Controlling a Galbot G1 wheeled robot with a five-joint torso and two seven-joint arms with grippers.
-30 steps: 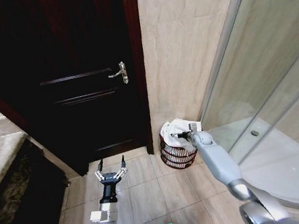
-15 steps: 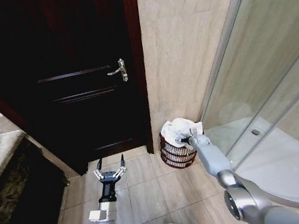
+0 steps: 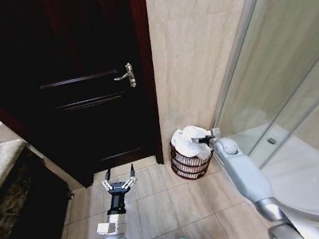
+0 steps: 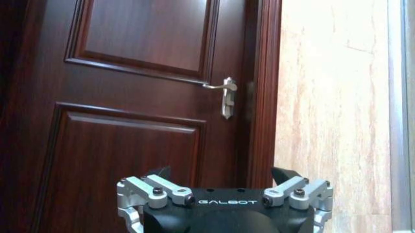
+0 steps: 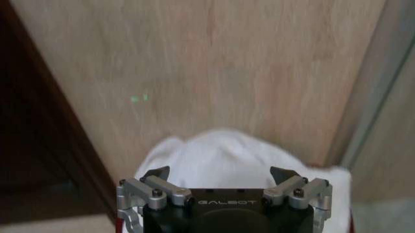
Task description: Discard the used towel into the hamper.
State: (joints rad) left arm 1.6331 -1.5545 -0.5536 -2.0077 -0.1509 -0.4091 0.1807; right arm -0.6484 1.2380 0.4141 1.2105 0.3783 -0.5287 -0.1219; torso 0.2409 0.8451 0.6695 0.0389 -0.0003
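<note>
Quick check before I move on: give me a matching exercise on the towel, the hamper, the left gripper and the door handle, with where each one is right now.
Things:
1. towel
2. hamper
3. left gripper
4. door handle

Places or states:
A. on the dark door, beside the tiled wall
B. on the floor at the foot of the tiled wall
C. open, held low over the floor tiles, facing the door
D. heaped in the basket, just ahead of the open right gripper

Pairs: 1-D, 2-B, 3-C, 4-A
</note>
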